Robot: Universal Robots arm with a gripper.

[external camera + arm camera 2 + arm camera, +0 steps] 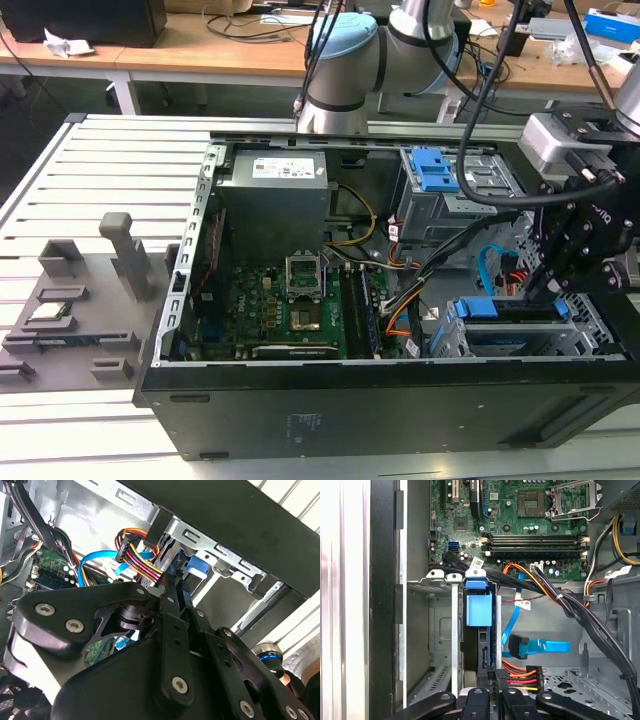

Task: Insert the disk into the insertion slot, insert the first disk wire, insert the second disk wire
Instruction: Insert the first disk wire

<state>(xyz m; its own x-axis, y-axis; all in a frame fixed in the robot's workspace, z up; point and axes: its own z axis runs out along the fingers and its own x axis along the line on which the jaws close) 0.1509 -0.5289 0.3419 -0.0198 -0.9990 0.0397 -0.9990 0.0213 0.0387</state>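
The disk [479,609], edge-on with its bright blue carrier handle showing, sits inside the silver insertion slot [454,630]. In the exterior view the disk [505,312] lies in the slot [592,322] at the case's right front corner. My gripper [492,681] hangs just behind the disk's rear edge. It is shut on a black connector with red, orange, yellow and black wires [522,674]. The same gripper [171,587] and wire bundle [137,555] appear in the second wrist view, close to the blue carrier [197,566]. A blue flat wire [542,646] with a black plug lies loose beside the slot.
A thick black cable bundle [580,615] crosses above the slot. The motherboard [290,305], power supply [275,200] and a taller grey bay with blue clips [440,175] fill the case. A grey parts fixture [70,300] stands at the exterior view's left.
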